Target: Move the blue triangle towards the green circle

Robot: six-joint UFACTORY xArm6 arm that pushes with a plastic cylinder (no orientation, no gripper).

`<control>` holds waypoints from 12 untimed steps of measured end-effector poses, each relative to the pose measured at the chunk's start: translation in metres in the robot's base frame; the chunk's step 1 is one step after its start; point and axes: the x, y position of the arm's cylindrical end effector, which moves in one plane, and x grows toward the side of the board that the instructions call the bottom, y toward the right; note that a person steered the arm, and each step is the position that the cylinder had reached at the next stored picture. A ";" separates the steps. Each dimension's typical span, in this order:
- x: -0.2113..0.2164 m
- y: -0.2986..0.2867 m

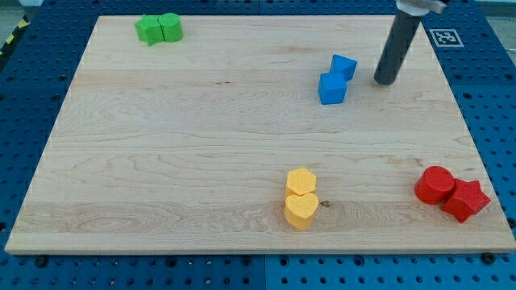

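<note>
The blue triangle (344, 66) lies in the upper right part of the wooden board, touching a blue cube (332, 89) just below and left of it. The green circle (170, 27) sits at the board's top left, touching a green star-like block (149, 30) on its left. My tip (385, 80) rests on the board a short way to the right of the blue triangle, with a small gap between them. The dark rod rises from the tip toward the view's top right.
A yellow hexagon (301, 182) and a yellow heart (301, 210) touch each other at the bottom centre. A red cylinder (435, 184) and a red star (465, 200) sit at the bottom right. The board's edge (266, 254) borders a blue pegboard.
</note>
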 end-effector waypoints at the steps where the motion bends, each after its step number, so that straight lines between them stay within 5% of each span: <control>1: -0.018 -0.084; 2: -0.019 -0.171; 5: -0.012 -0.106; 8: -0.001 -0.249; 10: 0.002 -0.139; 12: 0.055 -0.123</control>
